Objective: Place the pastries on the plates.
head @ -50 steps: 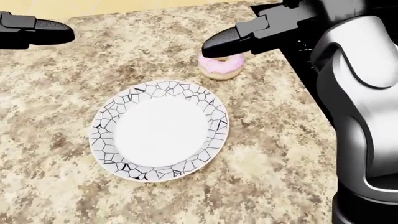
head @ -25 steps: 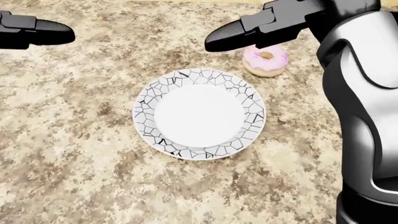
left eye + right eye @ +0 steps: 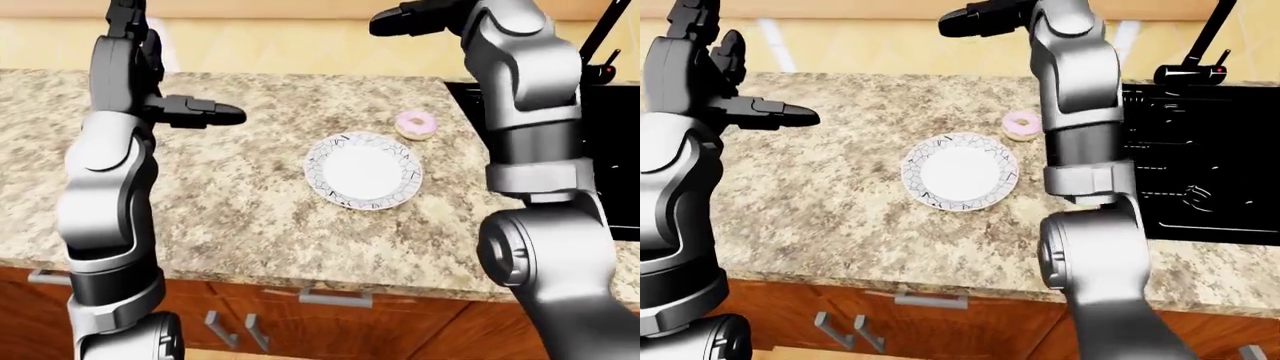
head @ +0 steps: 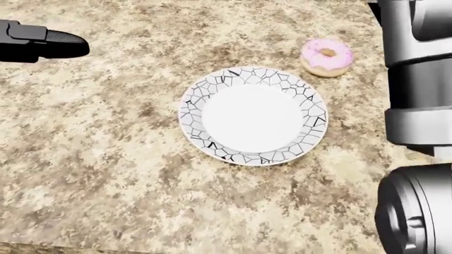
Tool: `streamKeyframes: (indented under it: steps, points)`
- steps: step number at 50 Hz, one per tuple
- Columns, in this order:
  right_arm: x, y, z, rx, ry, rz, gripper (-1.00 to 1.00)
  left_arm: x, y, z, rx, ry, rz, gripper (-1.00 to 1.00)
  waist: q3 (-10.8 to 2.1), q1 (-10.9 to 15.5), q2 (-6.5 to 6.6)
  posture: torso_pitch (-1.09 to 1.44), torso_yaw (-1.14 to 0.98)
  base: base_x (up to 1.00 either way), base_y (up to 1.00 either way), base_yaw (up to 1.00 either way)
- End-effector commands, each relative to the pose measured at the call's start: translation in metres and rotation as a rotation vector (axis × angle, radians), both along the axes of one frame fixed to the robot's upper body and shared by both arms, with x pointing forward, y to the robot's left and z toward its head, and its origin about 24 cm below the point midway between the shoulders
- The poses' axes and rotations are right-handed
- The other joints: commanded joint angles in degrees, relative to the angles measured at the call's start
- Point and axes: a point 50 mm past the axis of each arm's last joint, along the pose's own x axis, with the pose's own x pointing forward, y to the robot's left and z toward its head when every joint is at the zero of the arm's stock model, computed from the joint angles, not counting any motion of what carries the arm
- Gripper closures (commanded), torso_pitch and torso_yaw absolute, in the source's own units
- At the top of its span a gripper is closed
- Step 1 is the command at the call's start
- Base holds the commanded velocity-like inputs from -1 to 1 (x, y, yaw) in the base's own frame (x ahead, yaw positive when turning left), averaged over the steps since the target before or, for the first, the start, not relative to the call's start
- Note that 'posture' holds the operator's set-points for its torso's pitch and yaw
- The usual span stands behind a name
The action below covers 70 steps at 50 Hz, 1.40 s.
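Standing at the granite counter (image 4: 106, 159), we see the empty plate (image 4: 253, 115), then the pink-iced doughnut (image 4: 326, 56) just beside its upper-right rim; both hands, left hand (image 3: 205, 113) and right hand (image 3: 975, 19), hover empty, fingers extended; we should lower the right straight over the doughnut

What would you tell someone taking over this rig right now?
Left hand: raised over the counter, holding nothing, fingers look extended.
Right hand: lifted high above the counter, holding nothing; finger state unclear.
Donut: pink-frosted, lying on the counter just off the plate's upper right rim in the head view.
Plate: empty.
Done: nothing placed.
Left: grasp the donut and set it on the plate.
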Motion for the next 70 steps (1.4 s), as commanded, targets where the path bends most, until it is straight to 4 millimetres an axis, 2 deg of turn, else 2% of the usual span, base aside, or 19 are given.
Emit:
streamKeyframes:
  steps: [1, 4, 9, 12, 13, 21, 27, 31, 37, 42, 46, 57, 70]
  points:
    - [0.002, 0.000, 0.021, 0.002, -0.101, 0.013, -1.00, -0.007, 0.000, 0.017, 0.014, -0.089, 0.004, -1.00, -1.35, -0.09, 0.45, 0.00, 0.00, 0.00, 0.00, 0.00]
    - [0.016, -0.002, 0.016, -0.008, -0.072, 0.004, -1.00, -0.006, 0.000, 0.017, 0.014, -0.087, 0.003, -1.00, -1.63, 0.02, 0.45, 0.00, 0.00, 0.00, 0.00, 0.00]
    - [0.031, -0.015, -0.013, 0.011, -0.001, -0.050, -1.00, -0.007, -0.001, 0.022, 0.009, -0.092, 0.001, -1.00, -1.85, 0.48, 0.29, 0.00, 0.00, 0.00, 0.00, 0.00]
    - [0.034, -0.028, -0.025, 0.019, 0.017, -0.118, -1.00, -0.008, 0.002, 0.028, -0.025, -0.089, 0.008, -1.00, -1.97, 0.82, 0.01, 0.00, 0.00, 0.00, 0.00, 0.00]
    - [0.035, -0.035, -0.035, 0.012, 0.044, -0.163, -1.00, -0.008, 0.003, 0.028, -0.031, -0.080, 0.014, -1.00, -1.97, 0.94, -0.06, 0.00, 0.00, 0.00, 0.00, 0.00]
    - [0.036, -0.057, -0.060, 0.050, 0.108, -0.340, -1.00, -0.008, 0.003, 0.027, -0.077, -0.051, 0.010, -1.00, -2.00, 1.30, -0.01, 0.00, 0.00, 0.00, 0.00, 0.00]
    - [0.035, -0.065, -0.078, 0.063, 0.136, -0.426, -1.00, -0.010, 0.001, 0.029, -0.049, -0.040, -0.003, -1.00, -1.95, 1.21, -0.15, 0.00, 0.00, 0.00, 0.00, 0.00]
    - [0.035, -0.065, -0.079, 0.075, 0.105, -0.440, -1.00, -0.019, 0.003, 0.043, -0.030, -0.067, -0.011, -1.00, -1.50, 1.06, -0.25, 0.02, 0.00, 0.00, 0.00, 0.00]
    - [0.035, -0.061, -0.082, 0.055, 0.091, -0.448, -1.00, -0.034, 0.002, 0.056, -0.015, -0.097, -0.013, -1.00, -0.02, 0.83, -0.15, 0.06, 0.00, 0.00, 0.00, 0.00]
    - [0.034, -0.064, -0.082, 0.053, 0.076, -0.480, -1.00, -0.041, 0.000, 0.056, -0.013, -0.107, -0.024, -1.00, 1.15, 0.86, -0.14, 0.10, 0.00, 0.00, 0.00, 0.00]
    - [0.036, -0.057, -0.077, 0.034, 0.083, -0.463, -1.00, -0.042, 0.002, 0.054, -0.011, -0.109, -0.018, -1.00, 2.01, 0.82, -0.14, 0.12, 0.00, 0.00, 0.00, 0.00]
    - [0.036, -0.048, -0.077, -0.040, 0.129, -0.553, -1.00, -0.041, 0.004, 0.055, -0.010, -0.113, -0.015, -1.00, 4.42, 0.78, -0.31, 0.19, 0.00, 0.00, 0.00, 0.00]
    - [0.031, -0.052, -0.079, -0.055, 0.152, -0.754, -1.00, -0.040, 0.006, 0.054, -0.005, -0.112, -0.007, -1.00, 6.91, 0.98, -0.15, 0.28, 0.00, 0.00, 0.00, 0.00]
